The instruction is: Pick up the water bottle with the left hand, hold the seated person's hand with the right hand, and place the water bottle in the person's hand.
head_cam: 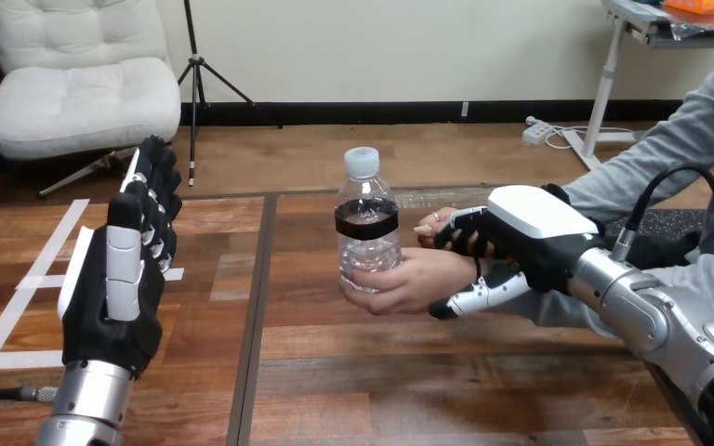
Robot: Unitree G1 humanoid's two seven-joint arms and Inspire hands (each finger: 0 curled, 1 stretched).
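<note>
A clear water bottle (366,232) with a white cap and a dark label band stands upright at the table's middle. The person's hand (409,283) reaches in from the right and is wrapped around the bottle's lower part. My right hand (530,228) is partly open over that arm at the wrist and holds nothing, with fingers curled and the thumb apart. My left hand (116,288) is raised at the left, well apart from the bottle. Its fingers are straight, it holds nothing, and its palm faces right.
The wooden table (446,372) has a dark seam (256,307) running front to back between my left hand and the bottle. White tape strips (37,279) lie on the table at the left. The person's grey-sleeved arm (669,158) comes in from the right.
</note>
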